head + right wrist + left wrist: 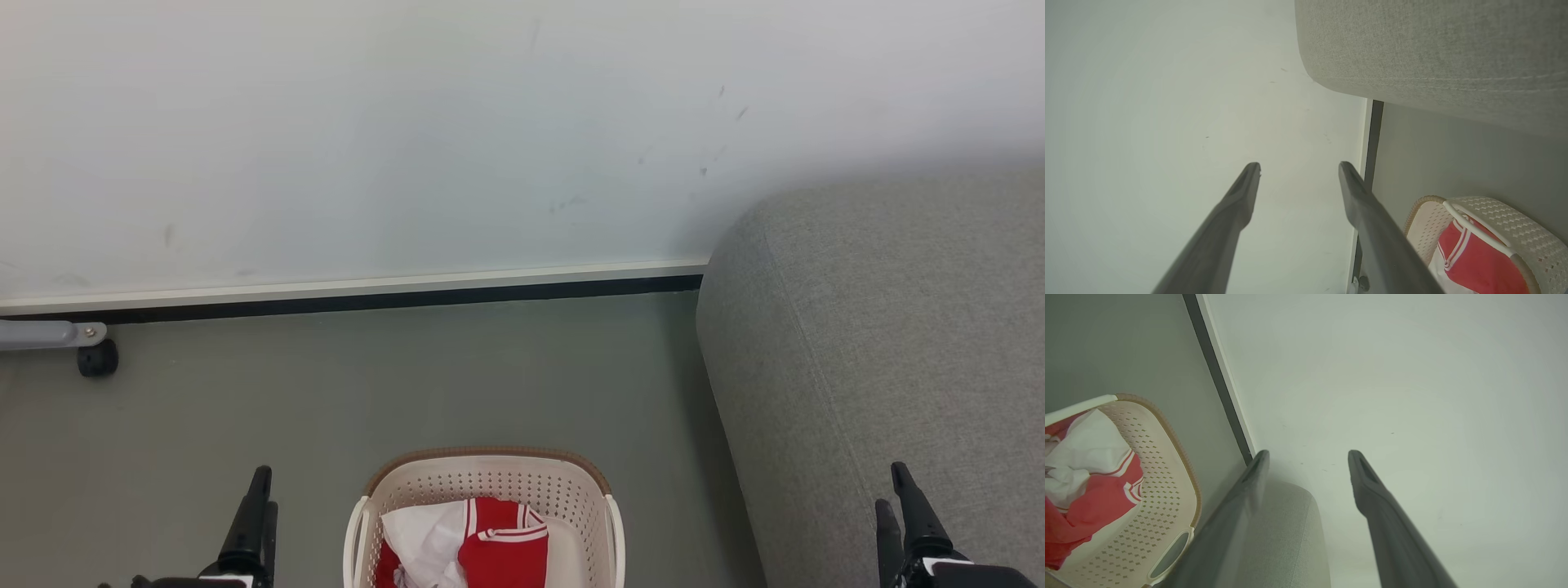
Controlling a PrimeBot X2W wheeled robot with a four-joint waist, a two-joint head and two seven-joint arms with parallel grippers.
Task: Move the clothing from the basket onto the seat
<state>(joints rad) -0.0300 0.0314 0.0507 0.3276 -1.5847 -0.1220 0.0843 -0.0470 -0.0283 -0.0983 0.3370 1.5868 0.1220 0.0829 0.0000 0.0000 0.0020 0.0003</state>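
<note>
The cream perforated basket [488, 478] with a brown rim sits on the floor at the bottom middle of the head view. Red and white clothing [473, 543] lies bunched inside it, and shows again in the left wrist view as clothing [1090, 477] and in the right wrist view as clothing [1474, 265]. The grey seat [882, 359] fills the right side, beside the basket. My left gripper [260, 490] stands open left of the basket, nothing between its fingers [1249, 486]. My right gripper [894, 498] stands open over the seat's front, its fingers [1359, 196] empty.
A white wall with a black and white baseboard [351, 294] runs behind the grey floor [408, 384]. A grey bar with a black caster wheel [98, 358] sits at the left by the wall.
</note>
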